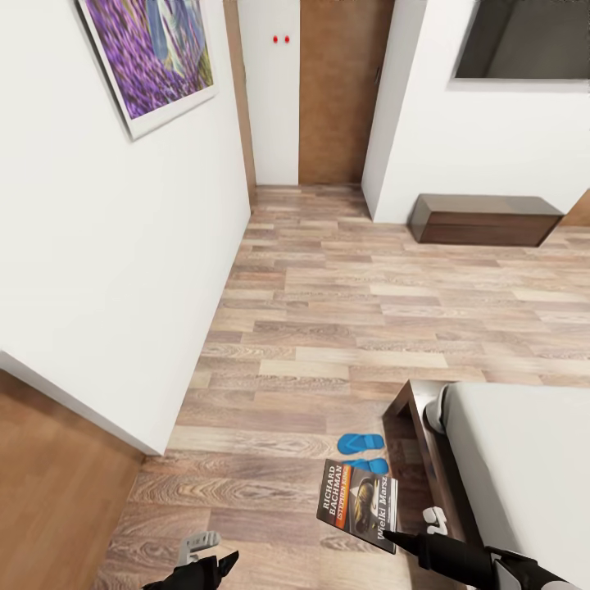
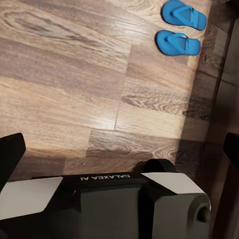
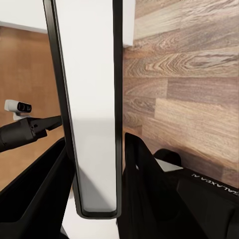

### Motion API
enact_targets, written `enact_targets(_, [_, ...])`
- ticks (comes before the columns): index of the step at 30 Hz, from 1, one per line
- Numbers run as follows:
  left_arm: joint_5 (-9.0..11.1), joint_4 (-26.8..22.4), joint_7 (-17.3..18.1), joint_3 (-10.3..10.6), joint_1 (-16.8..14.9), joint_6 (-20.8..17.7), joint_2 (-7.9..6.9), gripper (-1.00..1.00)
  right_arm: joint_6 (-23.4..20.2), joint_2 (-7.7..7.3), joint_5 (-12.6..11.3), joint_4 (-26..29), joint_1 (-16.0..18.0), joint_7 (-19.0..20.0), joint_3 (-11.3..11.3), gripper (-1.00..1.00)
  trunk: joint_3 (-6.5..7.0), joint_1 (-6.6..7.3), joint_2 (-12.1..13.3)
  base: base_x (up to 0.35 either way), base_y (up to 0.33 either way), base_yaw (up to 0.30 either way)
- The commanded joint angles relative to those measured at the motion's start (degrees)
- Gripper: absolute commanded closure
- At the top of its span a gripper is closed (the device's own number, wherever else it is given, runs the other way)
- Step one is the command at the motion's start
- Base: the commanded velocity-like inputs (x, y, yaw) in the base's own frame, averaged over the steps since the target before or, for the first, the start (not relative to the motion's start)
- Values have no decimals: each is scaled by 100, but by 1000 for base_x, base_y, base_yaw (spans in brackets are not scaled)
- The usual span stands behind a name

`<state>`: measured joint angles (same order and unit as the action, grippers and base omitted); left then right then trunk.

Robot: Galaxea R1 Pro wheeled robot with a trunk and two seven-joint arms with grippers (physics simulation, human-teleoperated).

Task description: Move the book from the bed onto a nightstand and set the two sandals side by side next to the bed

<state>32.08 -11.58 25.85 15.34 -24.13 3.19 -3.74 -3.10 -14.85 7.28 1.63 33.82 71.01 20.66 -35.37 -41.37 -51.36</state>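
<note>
My right gripper is shut on the book, a dark paperback with white "RICHARD BACHMAN" lettering, and holds it above the floor beside the bed's corner. In the right wrist view the book stands edge-on between the two black fingers. Two blue sandals lie side by side on the floor close to the bed frame, the nearer one partly hidden by the book. The left wrist view shows both sandals too. My left gripper hangs open and empty, low over the floor. The nightstand is out of view.
A white wall with a purple picture runs along the left. A slant-sided dark brown dresser stands against the far right wall. A brown door closes the corridor ahead. The floor lies below the left wrist.
</note>
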Motion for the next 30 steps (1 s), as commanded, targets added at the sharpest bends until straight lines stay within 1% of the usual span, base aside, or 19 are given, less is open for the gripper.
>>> enact_targets(1, [35, 7, 8, 48, -4, 33, -4, -100, -33, 0, 54, 4, 2, 19, 50, 100, 5, -1, -3, 0, 0, 0])
enact_targets(30, [29, 7, 8, 48, -4, 33, -4, -100, -33, 0, 54, 4, 2, 19, 50, 100, 275, -1, -3, 0, 0, 0])
